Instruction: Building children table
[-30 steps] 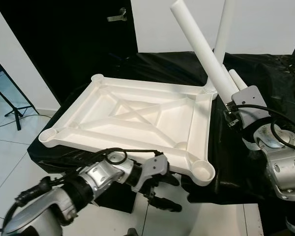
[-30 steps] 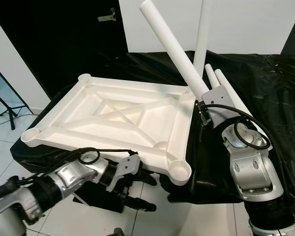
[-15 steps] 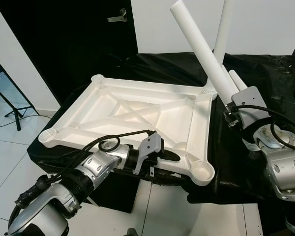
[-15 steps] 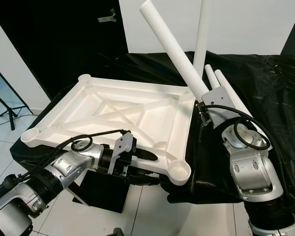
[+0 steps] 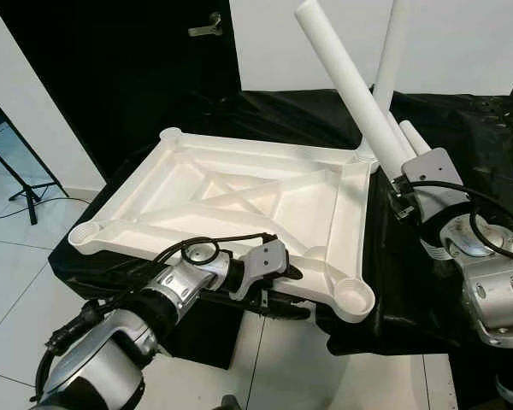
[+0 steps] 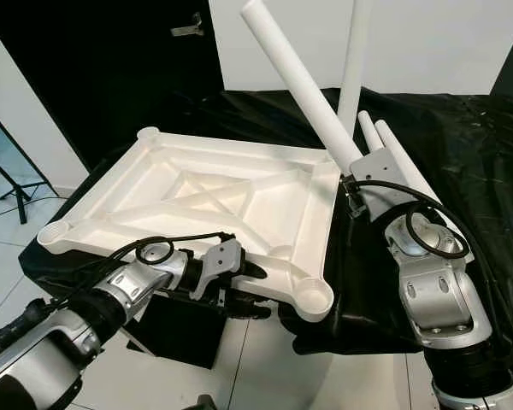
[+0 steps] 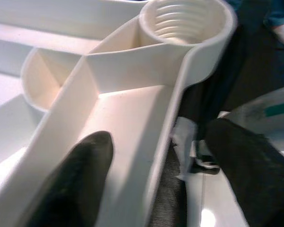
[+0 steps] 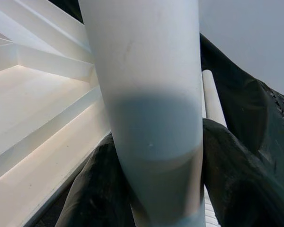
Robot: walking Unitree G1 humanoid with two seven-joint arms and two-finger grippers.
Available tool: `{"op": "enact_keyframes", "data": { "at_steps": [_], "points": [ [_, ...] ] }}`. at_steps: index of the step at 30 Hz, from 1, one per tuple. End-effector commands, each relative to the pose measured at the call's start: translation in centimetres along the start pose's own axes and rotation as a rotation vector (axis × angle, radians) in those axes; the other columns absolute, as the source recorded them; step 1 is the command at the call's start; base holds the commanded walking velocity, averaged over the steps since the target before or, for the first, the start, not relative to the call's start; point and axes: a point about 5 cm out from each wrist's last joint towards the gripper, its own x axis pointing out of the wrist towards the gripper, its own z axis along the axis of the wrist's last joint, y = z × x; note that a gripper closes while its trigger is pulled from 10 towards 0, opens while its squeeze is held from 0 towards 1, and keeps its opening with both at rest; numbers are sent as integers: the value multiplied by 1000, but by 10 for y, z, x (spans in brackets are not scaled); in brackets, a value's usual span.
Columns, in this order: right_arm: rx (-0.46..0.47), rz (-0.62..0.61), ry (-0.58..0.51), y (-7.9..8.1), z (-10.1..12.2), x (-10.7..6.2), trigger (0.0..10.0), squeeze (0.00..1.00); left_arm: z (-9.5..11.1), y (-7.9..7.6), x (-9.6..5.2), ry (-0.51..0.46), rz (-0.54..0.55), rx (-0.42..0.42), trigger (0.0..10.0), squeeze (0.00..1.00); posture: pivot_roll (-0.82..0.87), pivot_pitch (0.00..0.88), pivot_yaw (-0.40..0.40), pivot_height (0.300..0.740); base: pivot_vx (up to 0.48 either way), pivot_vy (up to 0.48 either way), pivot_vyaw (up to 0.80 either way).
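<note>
Tabletop (image 5: 239,192): white ribbed plastic panel, inverted on black sheeting (image 5: 462,128), stiff and judged light. Left gripper (image 5: 286,286) straddles its near rim with fingers spread, beside the threaded corner socket (image 7: 184,21). Right gripper (image 8: 154,189) pinches a smooth white tubular leg (image 5: 350,90); surface likely slippery, so grip low, near the threaded end.

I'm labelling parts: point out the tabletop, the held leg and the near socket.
Tabletop (image 5: 239,192): left eye view, central cross rib.
Held leg (image 5: 346,81): left eye view, mid shaft.
Near socket (image 7: 187,21): left wrist view, threaded inside.
</note>
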Motion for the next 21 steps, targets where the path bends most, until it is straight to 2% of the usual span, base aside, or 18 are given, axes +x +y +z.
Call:
{"op": "enact_keyframes", "data": {
  "at_steps": [1, 4, 5, 8, 9, 10, 13, 14, 15, 18, 21],
  "points": [
    [-2, -2, -26, 0, 5, 0, 10000, 0, -8, 0, 2, 15, 14, -37, 2667, 0, 49, 0, 59, 740, 0, 0, 0],
    [-2, -2, -26, 0, 5, -1, 10000, 0, -7, 0, 2, 4, 5, -40, 2667, 0, 49, 0, 59, 740, 0, 0, 0],
    [-3, -3, -26, 0, 5, -1, 10000, 0, -6, 1, 3, -8, -3, -40, 0, 0, 50, 0, 60, 740, 0, 0, 0],
    [-3, -3, -27, 0, 5, 0, 10000, 0, -2, 4, 9, -31, 27, -27, 0, 0, 51, 0, 61, 740, 0, 0, 0],
    [-2, -4, -28, 0, 6, 0, 10000, 0, 1, 6, 12, -43, 48, -20, 1608, 0, 51, 0, 62, 740, 0, 0, 0],
    [-2, -4, -28, 0, 6, 0, 10000, 0, 1, 6, 12, -43, 48, -20, 1608, 0, 51, 0, 62, 740, 0, 0, 0],
    [0, -11, -39, 0, 8, 0, 10000, 0, 6, 13, 19, -58, 111, -10, 7725, 0, 53, 0, 63, 740, 0, 0, 0],
    [0, -15, -50, 0, 9, 1, 10000, 0, 8, 15, 22, -55, 136, -6, 9373, 0, 53, 0, 63, 740, 0, 0, 0],
    [-1, -18, -57, -1, 10, 1, 10000, 0, 8, 17, 23, -53, 153, -3, 9725, 0, 53, 0, 63, 740, 0, 0, 0],
    [-1, -26, -85, -1, 15, 1, 10000, 0, 10, 19, 27, -57, 177, -4, 9765, 0, 52, 0, 65, 740, 0, 0, 0],
    [16, -34, -156, 1, 26, -1, 10000, 0, 15, 25, 36, -54, 240, -12, 10000, 0, 49, 0, 70, 740, 0, 0, 0]
  ]
}}
